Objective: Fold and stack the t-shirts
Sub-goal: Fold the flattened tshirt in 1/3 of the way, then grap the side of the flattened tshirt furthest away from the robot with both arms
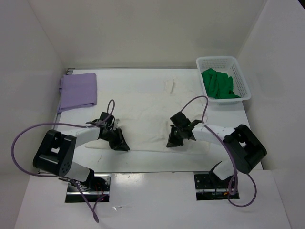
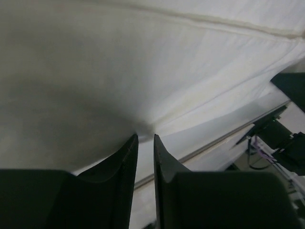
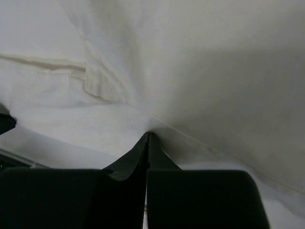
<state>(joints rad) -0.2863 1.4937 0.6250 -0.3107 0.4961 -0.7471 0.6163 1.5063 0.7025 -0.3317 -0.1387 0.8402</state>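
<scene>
The cream white t-shirt [image 1: 143, 125] lies spread across the middle of the table. My left gripper [image 1: 121, 143] is at its near-left edge and my right gripper [image 1: 172, 140] at its near-right edge. In the left wrist view the fingers of the left gripper [image 2: 145, 136] stand a narrow gap apart, and the cream cloth [image 2: 143, 62] puckers into their tips. The right gripper [image 3: 148, 134] is pressed shut on a pinch of the same cloth [image 3: 200, 62]. A folded lavender shirt [image 1: 77, 90] lies at the back left. A crumpled green shirt [image 1: 219, 83] sits in the basket.
The white mesh basket [image 1: 217, 59] stands at the back right corner. White walls close in the table on the left, back and right. The table's near edge [image 2: 214, 145] runs just below the left gripper. Purple cables loop beside both arms.
</scene>
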